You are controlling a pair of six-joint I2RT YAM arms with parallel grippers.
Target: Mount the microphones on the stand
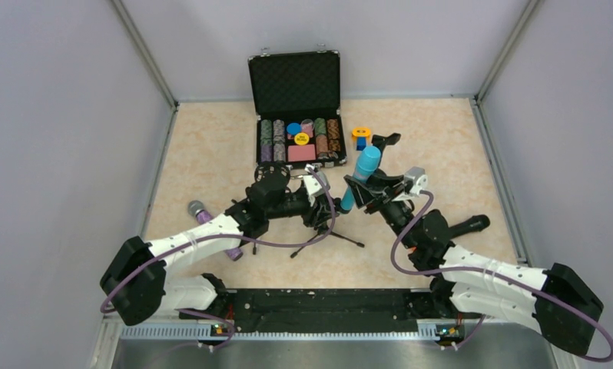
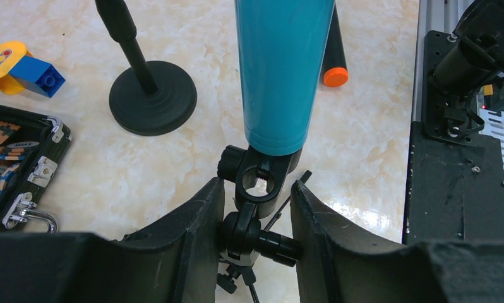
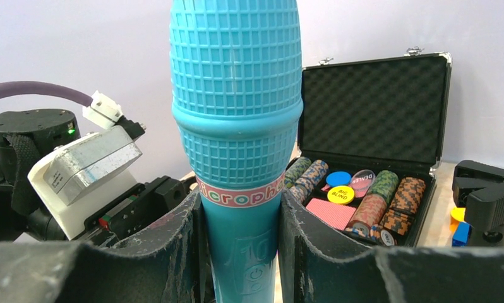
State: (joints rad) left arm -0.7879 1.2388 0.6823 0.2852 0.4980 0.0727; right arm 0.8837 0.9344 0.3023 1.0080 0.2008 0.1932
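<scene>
Cyan microphone (image 3: 237, 126) clamped upright between the fingers of my right gripper (image 3: 240, 246), its lower end down at the clip (image 2: 259, 183) of the stand (image 1: 326, 234).
My left gripper (image 2: 256, 214) is closed on the stand's joint just under that clip. I cannot tell whether the microphone is seated, because its body hides the clip's mouth. The purple microphone (image 1: 211, 223) lies on the table (image 1: 211, 146) by my left arm, partly covered by it. The black microphone (image 2: 333, 57) shows its orange end, and its head and part of its handle beside my right arm. The open case (image 1: 296, 81) of chips sits behind.
</scene>
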